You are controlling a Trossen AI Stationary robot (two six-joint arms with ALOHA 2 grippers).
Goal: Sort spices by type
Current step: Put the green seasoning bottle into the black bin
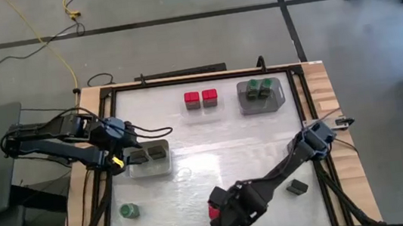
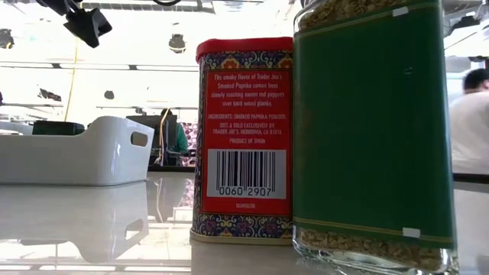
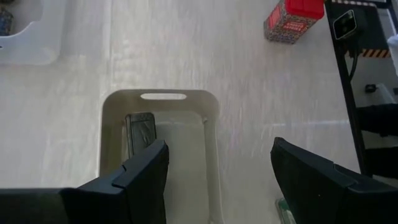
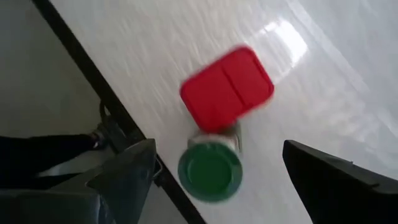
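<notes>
Right gripper (image 1: 221, 219) hovers with its fingers spread wide and empty over the table's front edge, above a red tin (image 4: 227, 88) and a green-lidded jar (image 4: 209, 171) that stand touching each other. From the right wrist view the tin's red lid sits just beyond the jar's green lid, both between the two dark fingers (image 4: 124, 171) but below them, not gripped. The low view shows the same pair up close: the red tin (image 2: 244, 137) with a barcode label, and the jar (image 2: 374, 130) with a green label beside it.

Left gripper (image 1: 131, 148) is also open and holds nothing, poised over the near end of a clear tray (image 1: 163, 167) at the table's left side. Two dark tins (image 1: 149, 155) lie in that tray; the left wrist view shows one dark tin (image 3: 140, 130) against the tray wall (image 3: 211, 118).

Elsewhere on the table, two more red tins (image 1: 200, 98) stand side by side near the back edge, and next to them a grey tray (image 1: 279, 96) holds two green-lidded jars (image 1: 258, 87). One green jar (image 1: 129, 211) stands alone at the front left, and one dark tin (image 1: 297, 187) lies alone at the front right, near the right arm's elbow.

The low view shows a white tray (image 2: 84, 149) on the table and a person (image 2: 470, 122) in the room.
</notes>
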